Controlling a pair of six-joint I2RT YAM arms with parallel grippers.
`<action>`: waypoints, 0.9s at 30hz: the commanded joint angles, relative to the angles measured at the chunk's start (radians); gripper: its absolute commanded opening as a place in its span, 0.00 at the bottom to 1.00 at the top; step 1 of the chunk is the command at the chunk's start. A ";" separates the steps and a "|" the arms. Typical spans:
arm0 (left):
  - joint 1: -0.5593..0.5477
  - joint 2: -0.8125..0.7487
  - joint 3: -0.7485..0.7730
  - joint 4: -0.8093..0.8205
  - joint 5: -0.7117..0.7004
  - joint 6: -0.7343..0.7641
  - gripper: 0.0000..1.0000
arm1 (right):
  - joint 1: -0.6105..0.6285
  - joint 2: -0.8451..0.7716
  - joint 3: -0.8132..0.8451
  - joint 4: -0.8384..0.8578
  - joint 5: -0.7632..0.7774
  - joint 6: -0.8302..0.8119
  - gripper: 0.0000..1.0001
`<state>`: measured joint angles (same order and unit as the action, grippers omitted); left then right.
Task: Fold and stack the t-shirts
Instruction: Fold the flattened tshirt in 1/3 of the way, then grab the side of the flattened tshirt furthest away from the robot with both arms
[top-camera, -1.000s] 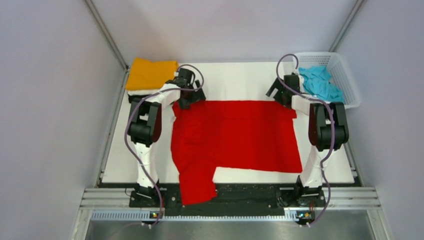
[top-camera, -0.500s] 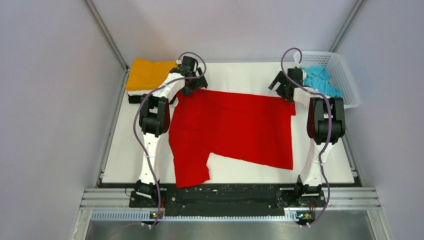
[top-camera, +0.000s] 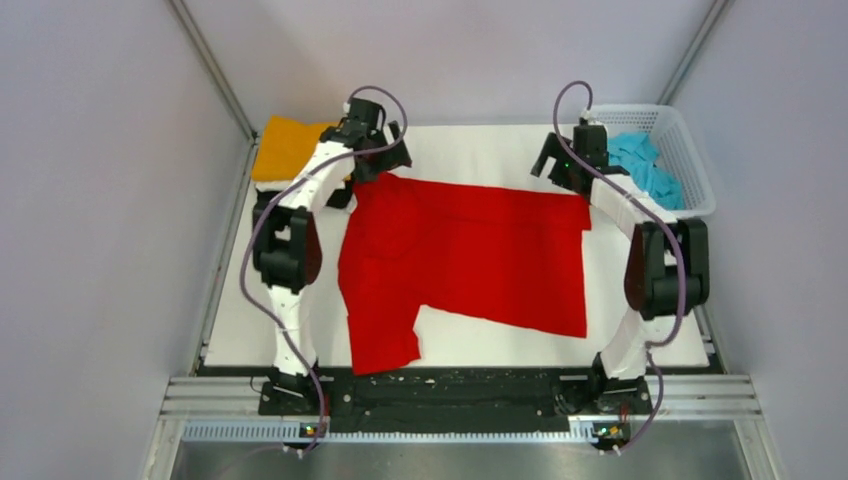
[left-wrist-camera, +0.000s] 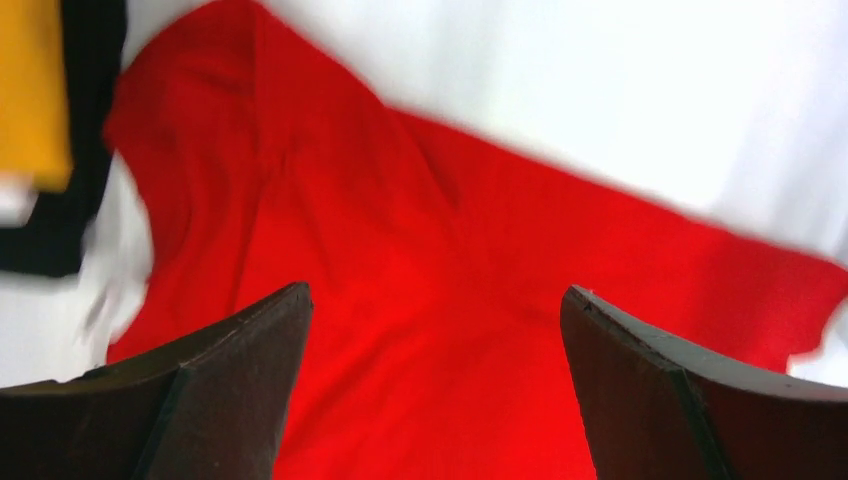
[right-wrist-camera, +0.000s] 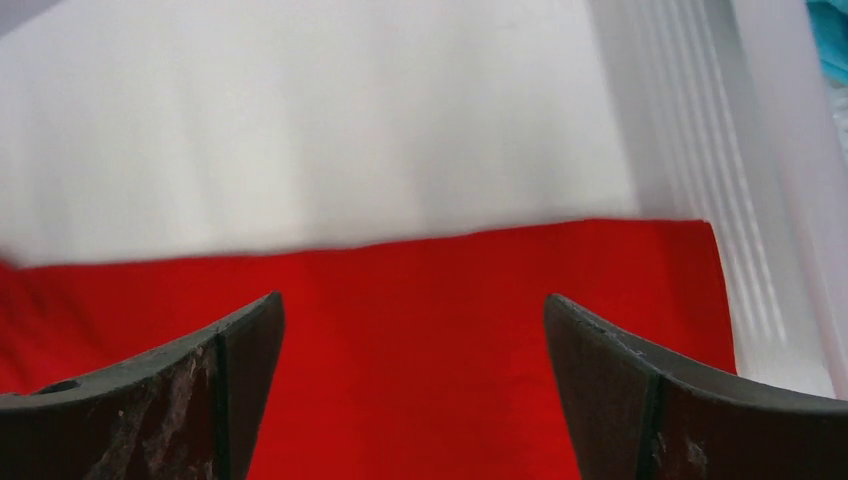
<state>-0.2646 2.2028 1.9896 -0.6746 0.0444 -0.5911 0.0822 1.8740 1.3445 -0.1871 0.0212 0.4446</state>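
Note:
The bright red t-shirt lies spread on the white table, one sleeve reaching toward the near edge. My left gripper is open and empty above its far left corner; the wrist view shows red cloth under the spread jaws. My right gripper is open and empty above the far right corner, over the shirt's far edge. A folded orange-yellow t-shirt sits at the back left, with black cloth beside it. The light blue t-shirt lies crumpled in the basket.
The white lattice basket stands at the back right, close to my right arm; its wall shows in the right wrist view. Grey enclosure walls and metal rails bound the table. The black base rail runs along the near edge.
The red shirt was dragged toward the back and now hangs less far over the near edge. Both grippers have lifted off its far corners and moved farther back.

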 joint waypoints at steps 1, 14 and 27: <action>-0.053 -0.406 -0.281 0.003 -0.024 0.020 0.99 | 0.048 -0.294 -0.124 0.022 0.015 -0.042 0.99; -0.465 -1.212 -1.256 -0.307 -0.305 -0.325 0.98 | 0.109 -0.924 -0.652 -0.206 0.033 0.086 0.99; -0.696 -1.177 -1.490 -0.108 -0.197 -0.542 0.70 | 0.110 -1.273 -0.850 -0.418 0.155 0.281 0.99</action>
<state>-0.9539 1.0027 0.5411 -0.9112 -0.1207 -1.0702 0.1879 0.6395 0.4969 -0.5827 0.1406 0.6418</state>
